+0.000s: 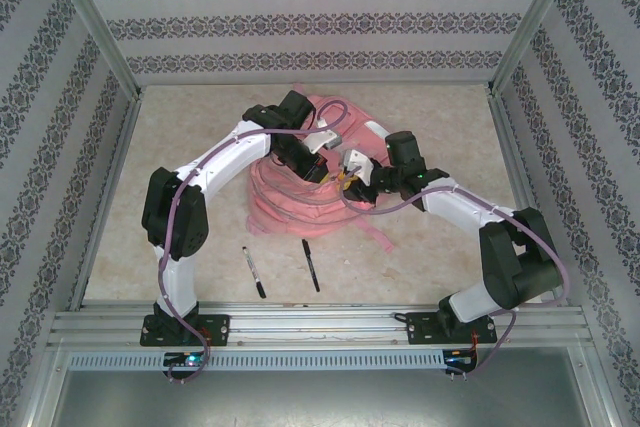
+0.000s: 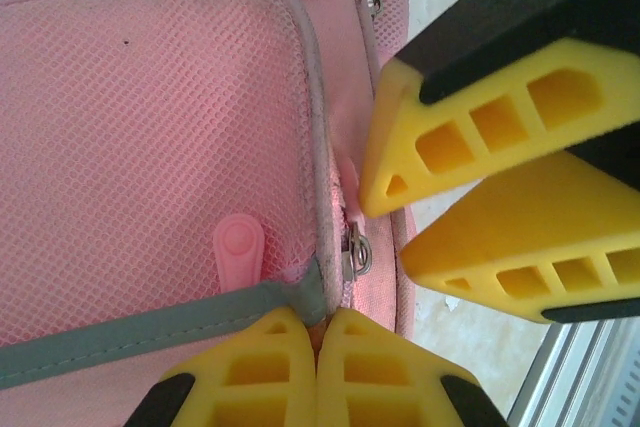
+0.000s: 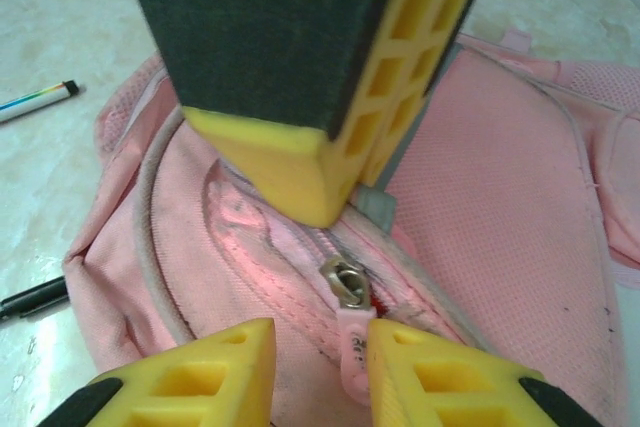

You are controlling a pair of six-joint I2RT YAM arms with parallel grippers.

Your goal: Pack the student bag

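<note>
Left gripper [image 2: 318, 325] first: its two yellow foam-looking fingers [image 2: 265, 367], ribbed with triangular cut-outs, are pressed flat together with no gap. They're pinching the end of a grey strip [image 2: 150, 332], a smooth band stitched across the pocket front. From the right wrist camera you see the same pinch from the other side, with the black back of the finger over the wedge-shaped yellow pad.

Right gripper [image 3: 320, 337] is only a little way open. A flat pink rubbery zip pull [image 3: 355, 347] hangs in the narrow gap, up against one finger as far as I can tell, with daylight on the other side, so it isn't squeezed. The pull dangles from a small metal slider [image 3: 345, 282] on a curved zip track.

Around all that is the student bag [image 1: 285, 202]. It's soft pink fabric with a honeycomb mesh panel [image 2: 150, 127], piped seams a bit grubby, and a second rounded pink tab [image 2: 238, 245] lying on the mesh. The bag sits slumped around mid-bench, a bit closer to the far edge than the near one.

The bench [image 1: 420, 257] has a pale marbled top. Two slim pens [image 1: 254, 272] [image 1: 311, 265] lie between the bag and the near edge, close to parallel and slightly apart.
</note>
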